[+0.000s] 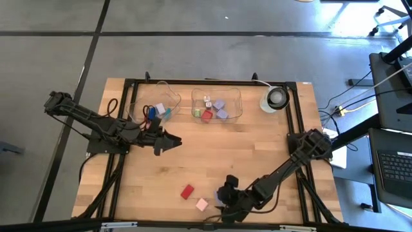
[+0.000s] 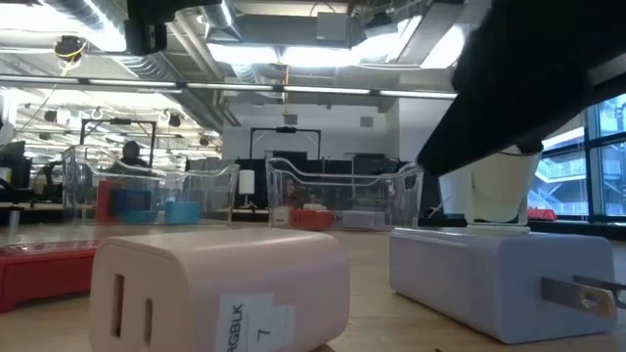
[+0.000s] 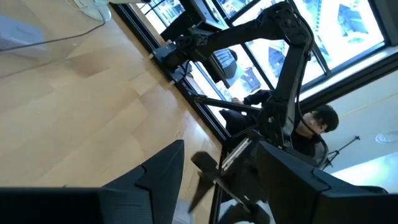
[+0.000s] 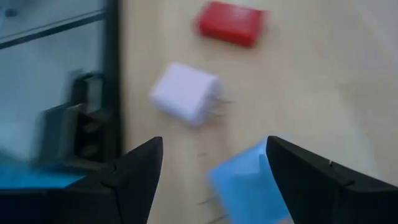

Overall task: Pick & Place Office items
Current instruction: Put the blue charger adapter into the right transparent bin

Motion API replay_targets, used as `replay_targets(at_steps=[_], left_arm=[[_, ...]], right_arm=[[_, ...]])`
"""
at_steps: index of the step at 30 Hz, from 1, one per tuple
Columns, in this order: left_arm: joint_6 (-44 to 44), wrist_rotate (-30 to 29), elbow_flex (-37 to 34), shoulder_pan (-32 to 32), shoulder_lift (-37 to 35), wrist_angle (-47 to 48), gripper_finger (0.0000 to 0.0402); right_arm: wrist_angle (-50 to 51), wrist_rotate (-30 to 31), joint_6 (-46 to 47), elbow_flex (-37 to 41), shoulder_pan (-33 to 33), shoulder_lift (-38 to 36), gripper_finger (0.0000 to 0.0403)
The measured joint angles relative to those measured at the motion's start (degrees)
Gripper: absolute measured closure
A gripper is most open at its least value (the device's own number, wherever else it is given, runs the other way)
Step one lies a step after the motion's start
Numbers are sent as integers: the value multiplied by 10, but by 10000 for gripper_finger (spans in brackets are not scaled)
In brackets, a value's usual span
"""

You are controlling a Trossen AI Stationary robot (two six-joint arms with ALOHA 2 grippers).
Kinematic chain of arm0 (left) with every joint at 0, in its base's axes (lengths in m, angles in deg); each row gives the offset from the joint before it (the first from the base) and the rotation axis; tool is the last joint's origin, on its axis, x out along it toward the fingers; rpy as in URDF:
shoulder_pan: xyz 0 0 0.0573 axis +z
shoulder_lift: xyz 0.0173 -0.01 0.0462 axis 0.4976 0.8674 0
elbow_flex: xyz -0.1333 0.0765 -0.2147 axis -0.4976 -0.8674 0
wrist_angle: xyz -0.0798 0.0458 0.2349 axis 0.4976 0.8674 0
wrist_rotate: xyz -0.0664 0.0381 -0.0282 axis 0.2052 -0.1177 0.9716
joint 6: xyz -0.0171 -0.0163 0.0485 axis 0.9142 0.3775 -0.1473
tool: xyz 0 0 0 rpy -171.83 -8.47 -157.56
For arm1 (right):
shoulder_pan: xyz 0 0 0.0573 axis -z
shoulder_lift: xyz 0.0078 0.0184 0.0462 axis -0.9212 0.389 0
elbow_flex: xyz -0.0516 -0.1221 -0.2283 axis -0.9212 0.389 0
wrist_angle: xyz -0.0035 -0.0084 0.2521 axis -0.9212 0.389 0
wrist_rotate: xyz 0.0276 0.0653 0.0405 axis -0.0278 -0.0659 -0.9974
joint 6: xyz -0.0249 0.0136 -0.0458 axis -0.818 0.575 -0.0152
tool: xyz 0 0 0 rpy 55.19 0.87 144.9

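A: What's in the two clear trays at the far side of the table?

B: The left tray [image 1: 158, 103] holds a few small blocks, blue, teal and a bit of red, bunched toward its middle. The right tray [image 1: 216, 103] has two small white ones, two lavender ones, a green one and a red one, all close together.

A: And the blocks still out on the wood?

B: Three, near the front edge. A red block [image 1: 187, 191] lies flat, a pale pink block [image 1: 202, 204] sits just beside it, and a lavender-blue block [image 4: 249, 183] lies at the right gripper's [image 1: 225, 195] fingertips.

A: Has that gripper got it?

B: No. Its fingers stand apart, and in the right wrist view the blue block lies between them on the table, not pinched. The pink and red ones lie farther out.

A: The left gripper?

B: The left gripper [image 1: 168, 142] sits over bare wood in front of the left tray, fingers partly open, holding nothing.

A: Anything else on the table?

B: A round white object with a dark centre [image 1: 275, 98], right of the trays.
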Motion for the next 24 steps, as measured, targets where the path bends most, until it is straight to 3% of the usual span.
replay_targets(at_steps=[8, 15, 24], left_arm=[[-12, 0, 0, 0, 0, 0, 205], [-16, 0, 0, 0, 0, 0, 206], [-16, 0, 0, 0, 0, 6, 206]], right_arm=[[-7, -83, -24, 0, -11, 0, 113], [-7, -7, -77, 0, -25, 0, 113], [-7, -1, -128, 0, -25, 9, 113]])
